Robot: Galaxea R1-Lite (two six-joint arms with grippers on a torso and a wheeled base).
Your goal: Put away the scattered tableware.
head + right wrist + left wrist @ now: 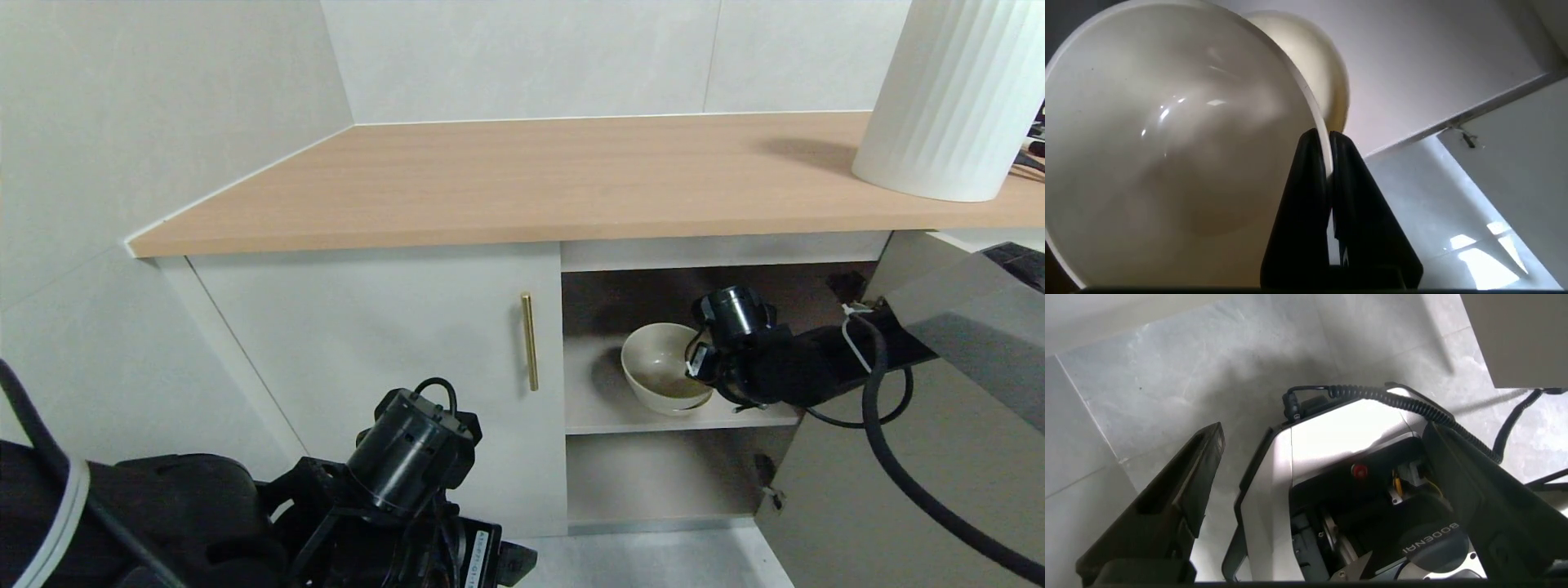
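Well, bowl point(657, 367): tilted, rim clamped in right end effector point(698, 363)
Shelf point(602, 414): level bowl, seat it flat, then release
Left end effector point(1323, 461): spread wide, empty

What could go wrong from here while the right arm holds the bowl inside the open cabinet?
1. The right gripper pinches the bowl only by its thin rim, so it may slip.
2. The bowl is tilted near the front edge of the shelf; released like this, it might rock or roll off.
3. The arm's cable loops beside the open door and could snag on withdrawal.
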